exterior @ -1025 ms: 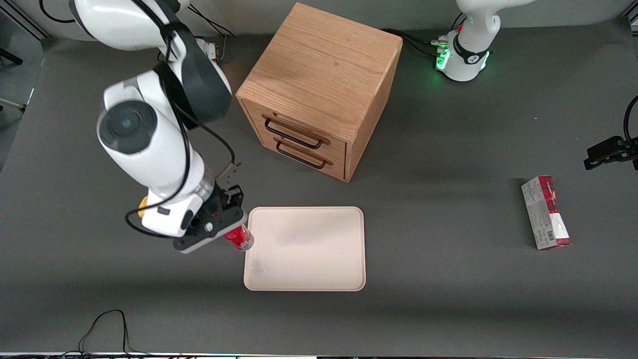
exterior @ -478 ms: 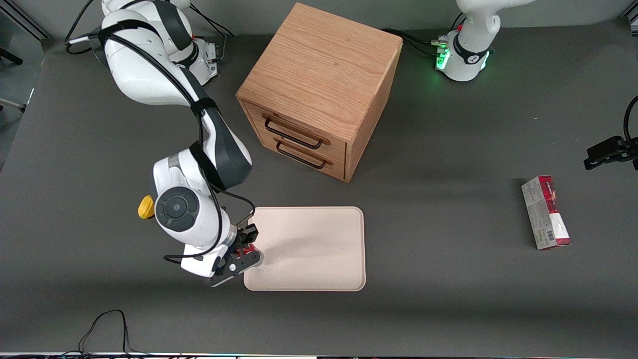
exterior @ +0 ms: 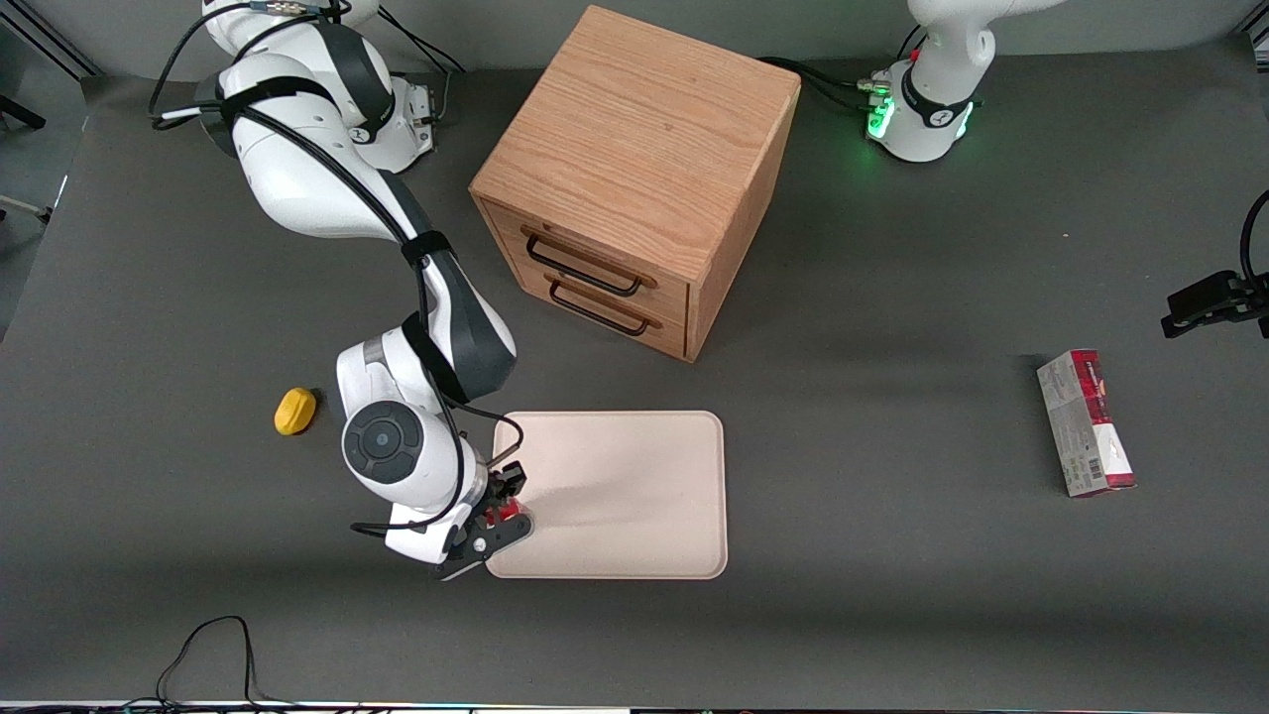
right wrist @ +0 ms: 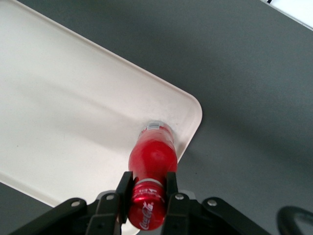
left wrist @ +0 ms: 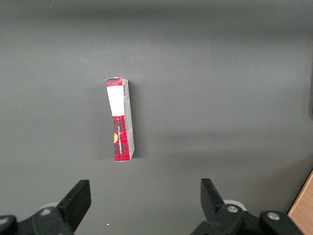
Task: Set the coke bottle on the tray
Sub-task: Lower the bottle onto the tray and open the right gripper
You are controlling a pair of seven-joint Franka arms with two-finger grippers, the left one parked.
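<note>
The gripper (right wrist: 148,196) pinches the coke bottle (right wrist: 151,166) near its cap, base down over the tray (exterior: 634,496) corner nearest the front camera, seemingly touching, ready for release. Farther off stands the wooden cabinet (exterior: 634,169).

The bottle (right wrist: 152,166) is slim and red with a white script logo and a clear base, upright in the pincer (right wrist: 146,196), over a tray corner nearest the front camera. The tray (exterior: 634,466) is flat, pale beige, round-cornered, low-rimmed, on the worktop (exterior: 892,555).

Wooden cabinet (exterior: 634,178), carton (exterior: 1085,422), yellow lemon (exterior: 294,411).
</note>
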